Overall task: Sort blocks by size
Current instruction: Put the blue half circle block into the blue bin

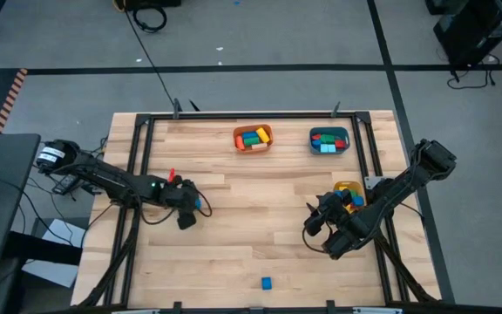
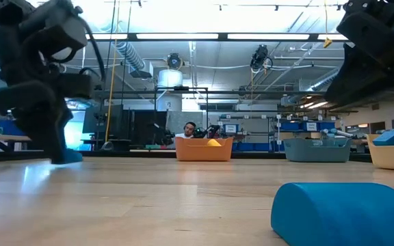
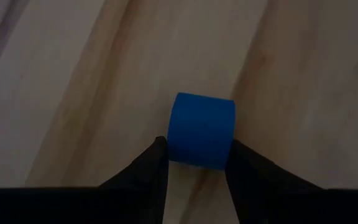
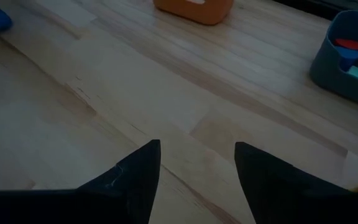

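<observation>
At the worktop's far edge we see an orange bin (image 1: 253,139) and a teal bin (image 1: 329,140), both holding blocks; a yellow bin (image 1: 349,194) sits by the right edge. Our left gripper (image 3: 196,167) clamps a blue block (image 3: 202,129) left of centre; the right gripper (image 4: 197,163) hangs released, empty.

Pale wood tabletop (image 1: 234,235), smooth with a soft sheen, grain lines running. Blue block (image 3: 201,129) in matt, smooth plastic. Matt black fingers (image 4: 135,180). Orange bin (image 2: 204,148), plastic by the look.
</observation>
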